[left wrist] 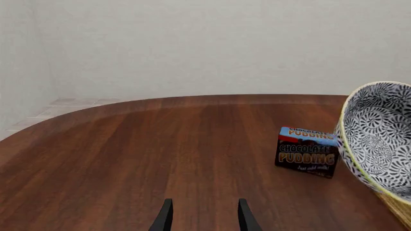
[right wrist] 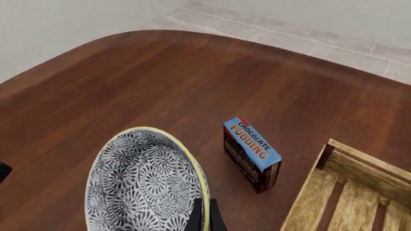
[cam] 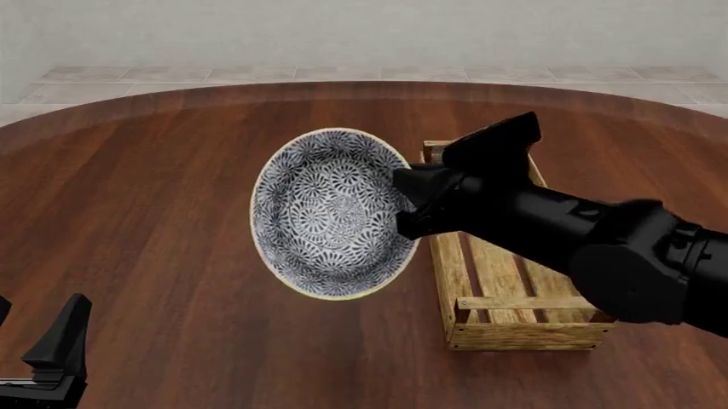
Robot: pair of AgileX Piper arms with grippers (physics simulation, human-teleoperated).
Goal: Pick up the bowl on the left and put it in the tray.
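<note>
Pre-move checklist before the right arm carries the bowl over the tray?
1. Grip: right gripper shut on the bowl rim, fingers either side of it. Ok.
2. Bowl lifted: tilted on edge, seemingly off the table. Ok.
3. Bowl over the tray: beside its left side, not above it. Not ok.
4. Tray interior: visible slats bare; the far part is hidden by the arm. Cannot tell.
5. Pudding box: stands on the table, apart from the tray. Ok.
6. Left gripper: open, low at the near left, away from the path. Ok.
</note>
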